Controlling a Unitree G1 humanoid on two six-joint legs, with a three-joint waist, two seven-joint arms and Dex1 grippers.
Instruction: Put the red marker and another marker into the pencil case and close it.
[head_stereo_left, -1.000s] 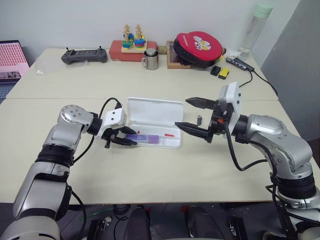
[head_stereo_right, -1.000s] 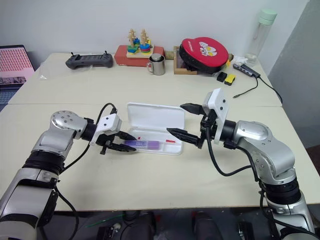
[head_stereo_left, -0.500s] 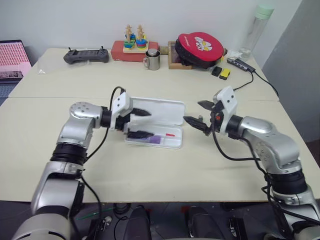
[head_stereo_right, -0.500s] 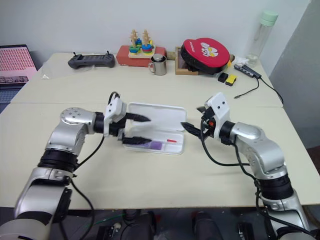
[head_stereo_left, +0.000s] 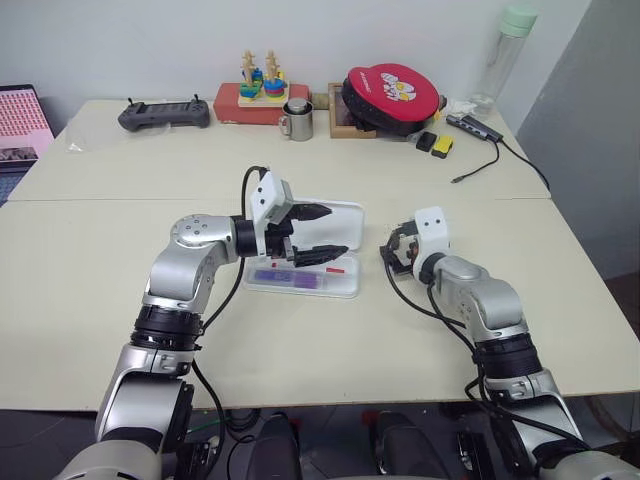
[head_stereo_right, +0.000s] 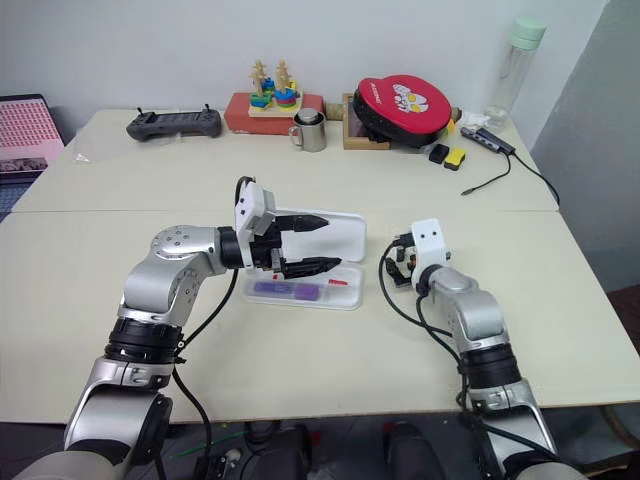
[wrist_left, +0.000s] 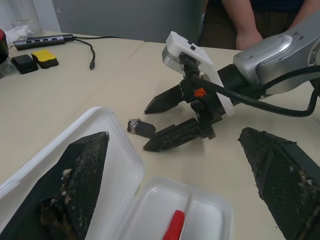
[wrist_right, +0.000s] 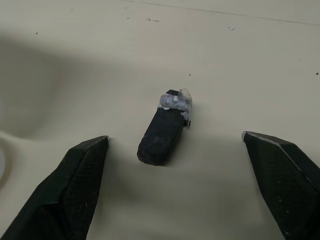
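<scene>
1. I see the pencil case (head_stereo_left: 305, 250) open on the surface (head_stereo_left: 120, 290), lid back; my left end effector (head_stereo_left: 322, 232) hangs over it, spread wide and empty.
2. The lavender marker (head_stereo_left: 285, 277) and red marker (head_stereo_left: 338, 269) lie lengthwise in the tray.
3. My right end effector (wrist_right: 175, 165), wide, brackets a small black cap (wrist_right: 162, 134).

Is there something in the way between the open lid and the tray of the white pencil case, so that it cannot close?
Yes. The left pincer hangs open above the flat white plastic pencil case: one finger before the raised lid, one over the tray. The light-purple marker and the slim red-capped marker lie flat inside.
</scene>
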